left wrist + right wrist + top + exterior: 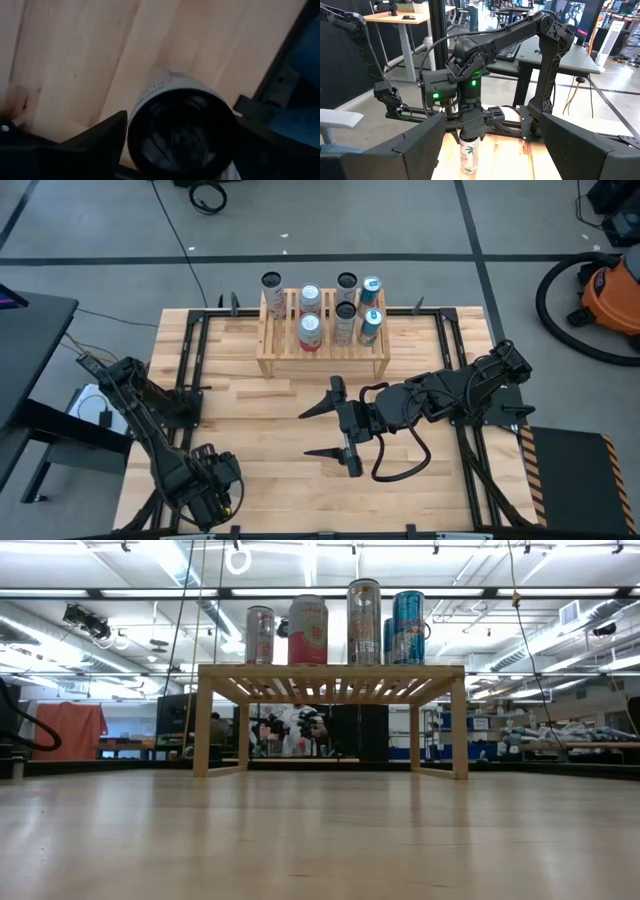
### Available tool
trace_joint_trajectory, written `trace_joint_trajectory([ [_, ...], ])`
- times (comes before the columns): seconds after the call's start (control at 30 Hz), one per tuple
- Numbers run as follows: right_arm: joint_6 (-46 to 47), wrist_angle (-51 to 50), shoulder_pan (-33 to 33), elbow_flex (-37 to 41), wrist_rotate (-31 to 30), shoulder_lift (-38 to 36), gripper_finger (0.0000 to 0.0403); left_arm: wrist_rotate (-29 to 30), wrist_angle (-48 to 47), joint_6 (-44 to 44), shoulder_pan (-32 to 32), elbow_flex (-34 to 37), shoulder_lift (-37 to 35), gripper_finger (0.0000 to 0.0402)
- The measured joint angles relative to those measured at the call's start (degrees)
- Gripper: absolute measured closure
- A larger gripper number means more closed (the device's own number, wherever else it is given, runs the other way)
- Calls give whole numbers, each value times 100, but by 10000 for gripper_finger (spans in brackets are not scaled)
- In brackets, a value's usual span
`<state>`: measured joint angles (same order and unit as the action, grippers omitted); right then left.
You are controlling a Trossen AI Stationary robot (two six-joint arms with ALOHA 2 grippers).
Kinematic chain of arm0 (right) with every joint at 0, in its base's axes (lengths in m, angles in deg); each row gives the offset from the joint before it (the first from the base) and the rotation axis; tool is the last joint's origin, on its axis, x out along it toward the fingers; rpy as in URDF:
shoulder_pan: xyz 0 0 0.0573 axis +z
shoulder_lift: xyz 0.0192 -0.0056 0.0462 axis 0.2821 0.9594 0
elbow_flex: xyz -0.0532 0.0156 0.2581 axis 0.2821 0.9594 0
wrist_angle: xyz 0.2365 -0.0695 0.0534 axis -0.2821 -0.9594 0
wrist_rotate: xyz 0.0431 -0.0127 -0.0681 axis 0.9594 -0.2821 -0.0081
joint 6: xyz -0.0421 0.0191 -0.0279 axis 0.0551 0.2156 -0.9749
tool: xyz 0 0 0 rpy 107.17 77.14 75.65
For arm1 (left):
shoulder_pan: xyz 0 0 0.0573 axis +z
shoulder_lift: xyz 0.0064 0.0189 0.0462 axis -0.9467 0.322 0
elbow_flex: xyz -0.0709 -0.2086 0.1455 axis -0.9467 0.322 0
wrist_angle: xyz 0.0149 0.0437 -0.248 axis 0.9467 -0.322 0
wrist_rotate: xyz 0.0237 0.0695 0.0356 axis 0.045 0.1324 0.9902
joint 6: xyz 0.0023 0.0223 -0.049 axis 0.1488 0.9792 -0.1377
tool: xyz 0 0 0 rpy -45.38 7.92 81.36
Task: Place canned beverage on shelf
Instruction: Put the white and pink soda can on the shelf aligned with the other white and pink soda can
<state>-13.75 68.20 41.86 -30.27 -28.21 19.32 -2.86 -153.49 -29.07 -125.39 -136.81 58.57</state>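
Left gripper [470, 131] clamped around the top of a white can [469, 156], upright on the table [250, 430] at the near left corner; can top filling the left wrist view between the dark fingers [107, 132]. Left arm folded low, elbow bent back toward the table's left edge. Right gripper [328, 430] wide open and empty over mid-table, fingers splayed leftward, arm stretched in from the right edge. Shelf [275, 365] of pale wood at the far edge, seven cans [310, 332] standing on top.
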Motion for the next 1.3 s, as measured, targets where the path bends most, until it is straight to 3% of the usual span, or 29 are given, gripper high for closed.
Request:
trace_joint_trajectory([
  [0.23,0,0,0,0,0,0,68,-2,32,275,72,255,0,94],
  [0.47,0,0,0,0,0,0,68,-294,46,1213,298,251,-13,145],
  [1.0,70,-350,0,0,-6,0,68,-461,-143,3382,921,0,-268,145],
  [1.3,151,-341,0,0,-198,0,68,-449,-981,4189,1672,0,-859,143],
])
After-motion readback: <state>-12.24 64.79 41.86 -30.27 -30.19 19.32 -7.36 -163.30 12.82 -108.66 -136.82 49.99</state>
